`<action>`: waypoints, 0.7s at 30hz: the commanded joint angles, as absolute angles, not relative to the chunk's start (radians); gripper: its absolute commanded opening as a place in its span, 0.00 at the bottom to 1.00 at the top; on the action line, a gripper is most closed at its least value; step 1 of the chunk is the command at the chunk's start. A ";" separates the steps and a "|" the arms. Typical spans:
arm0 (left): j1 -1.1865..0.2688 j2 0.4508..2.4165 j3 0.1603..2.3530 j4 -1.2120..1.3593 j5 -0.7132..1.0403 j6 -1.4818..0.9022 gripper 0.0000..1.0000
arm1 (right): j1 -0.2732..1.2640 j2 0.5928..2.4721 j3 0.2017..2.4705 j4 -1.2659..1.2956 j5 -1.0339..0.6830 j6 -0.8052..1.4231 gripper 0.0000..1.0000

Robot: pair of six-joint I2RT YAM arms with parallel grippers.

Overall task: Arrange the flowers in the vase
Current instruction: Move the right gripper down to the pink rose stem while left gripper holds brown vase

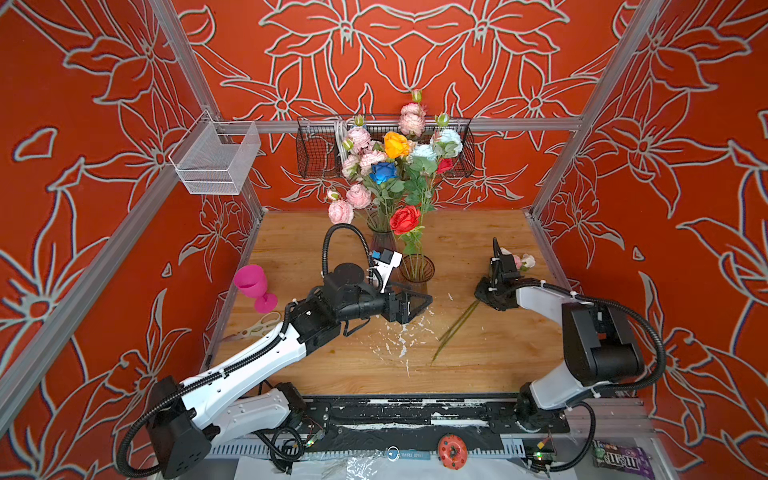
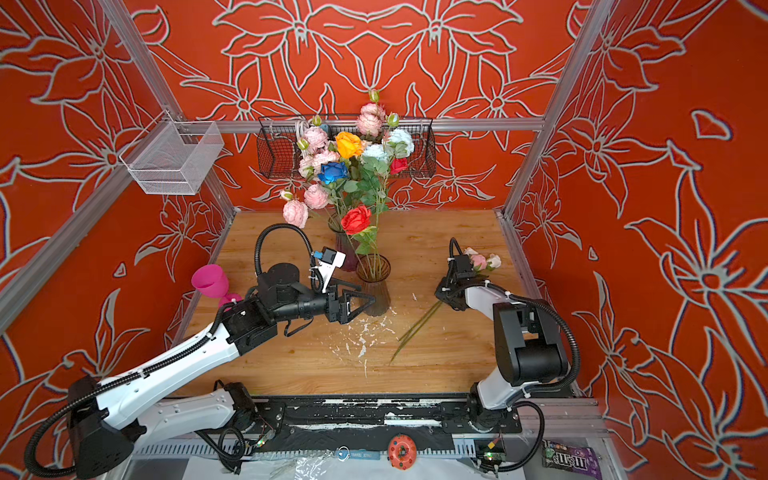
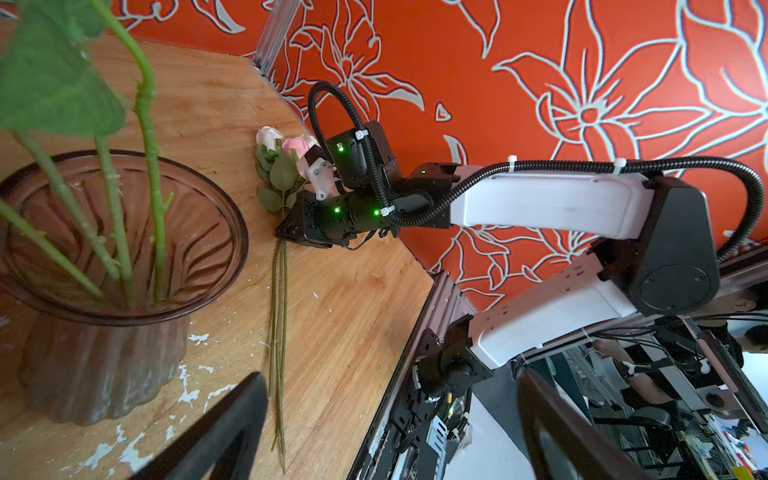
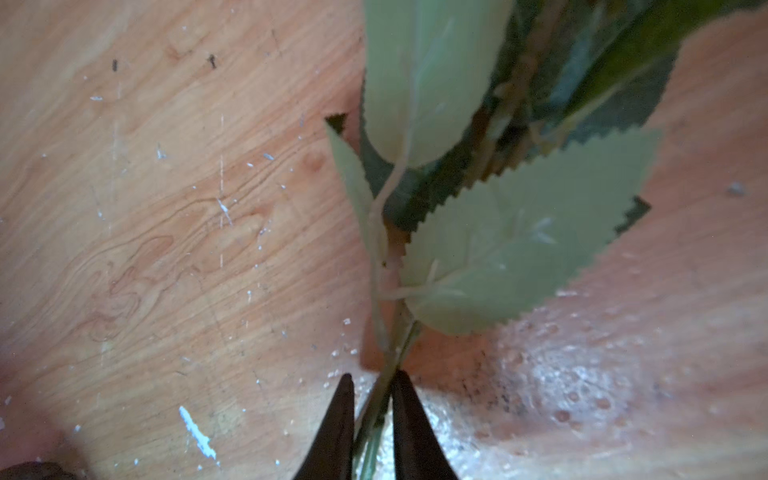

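Note:
A small bunch of flowers (image 1: pixel 521 261) with pale pink and white buds lies on the wooden table at the right, its long thin stems (image 1: pixel 455 328) pointing toward the front. My right gripper (image 4: pixel 374 388) is shut on these stems just below the leaves (image 4: pixel 519 245), fingertips down on the table (image 1: pixel 482 297). A brown ribbed glass vase (image 1: pixel 417 276) stands mid-table and holds a red rose (image 1: pixel 405 219) and a few green stems (image 3: pixel 116 232). My left gripper (image 1: pixel 415 305) hovers open beside this vase with nothing between its fingers (image 3: pixel 232 419).
A taller dark vase (image 1: pixel 380 239) behind holds a big mixed bouquet (image 1: pixel 395 145). A pink goblet (image 1: pixel 251 282) and scissors (image 1: pixel 259 326) sit at the table's left edge. White flakes (image 1: pixel 399 338) litter the middle. A black wire basket (image 1: pixel 316 153) and a white mesh basket (image 1: pixel 216 164) hang on the walls.

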State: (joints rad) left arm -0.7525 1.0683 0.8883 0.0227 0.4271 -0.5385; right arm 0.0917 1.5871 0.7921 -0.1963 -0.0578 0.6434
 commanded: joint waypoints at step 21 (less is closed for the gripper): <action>-0.756 1.058 0.903 0.009 0.381 -0.497 0.95 | 0.113 1.427 0.818 -0.185 -0.210 0.614 0.07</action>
State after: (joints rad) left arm -0.7528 1.0683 0.8883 0.0071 0.3862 -0.5125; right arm 0.1020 1.4048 0.7918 -0.1825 -0.1677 0.6323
